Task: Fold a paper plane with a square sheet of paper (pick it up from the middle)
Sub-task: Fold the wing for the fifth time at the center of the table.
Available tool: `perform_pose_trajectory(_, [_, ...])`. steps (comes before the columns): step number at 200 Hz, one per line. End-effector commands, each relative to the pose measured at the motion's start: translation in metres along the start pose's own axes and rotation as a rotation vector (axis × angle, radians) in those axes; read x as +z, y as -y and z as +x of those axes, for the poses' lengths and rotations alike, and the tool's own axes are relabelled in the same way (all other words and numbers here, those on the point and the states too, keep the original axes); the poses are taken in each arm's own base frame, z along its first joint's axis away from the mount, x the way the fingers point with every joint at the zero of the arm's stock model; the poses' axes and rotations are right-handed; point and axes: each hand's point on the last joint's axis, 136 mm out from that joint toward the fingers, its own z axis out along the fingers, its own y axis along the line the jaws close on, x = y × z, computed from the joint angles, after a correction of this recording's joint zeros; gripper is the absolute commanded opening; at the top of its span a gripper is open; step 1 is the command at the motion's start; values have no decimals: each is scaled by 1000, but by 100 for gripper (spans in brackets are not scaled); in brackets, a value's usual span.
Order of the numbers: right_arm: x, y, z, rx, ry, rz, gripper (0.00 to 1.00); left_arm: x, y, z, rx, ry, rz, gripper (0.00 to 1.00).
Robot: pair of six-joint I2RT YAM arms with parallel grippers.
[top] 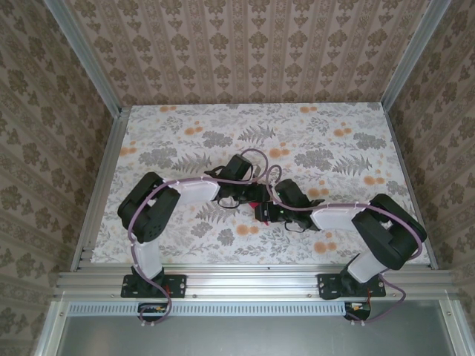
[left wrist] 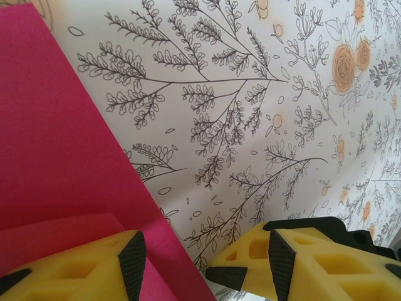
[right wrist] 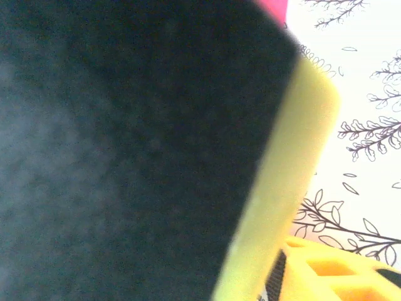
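left end effector [left wrist: 203, 264] jaws apart | right end effector [top: 261, 212] close beside it

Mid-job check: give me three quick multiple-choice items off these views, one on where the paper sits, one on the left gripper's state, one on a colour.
1. In the left wrist view, the square sheet of paper lies:
A) along the left side
B) along the right side
C) in the top right corner

2. The left gripper is:
A) shut
B) holding a cup
C) open

3. Its fingers are:
A) blue
B) yellow
C) white

Answers: 1 A, magenta covers the left side of the view. 2 C, a gap with floral tablecloth shows between the jaws. 3 B, yellow bodies with black pads.
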Motion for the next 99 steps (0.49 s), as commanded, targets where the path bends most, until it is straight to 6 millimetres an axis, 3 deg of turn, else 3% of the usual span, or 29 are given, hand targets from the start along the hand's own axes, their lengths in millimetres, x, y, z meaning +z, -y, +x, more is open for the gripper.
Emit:
perform_pose_trajectory(1, [5,-2,5,-26,-43,3,47,-9,15,-10,34,20,38,57])
perform_pose_trajectory(99, [7,8,16,44,-53,24,23,-18,24,-14,49,34,59,57])
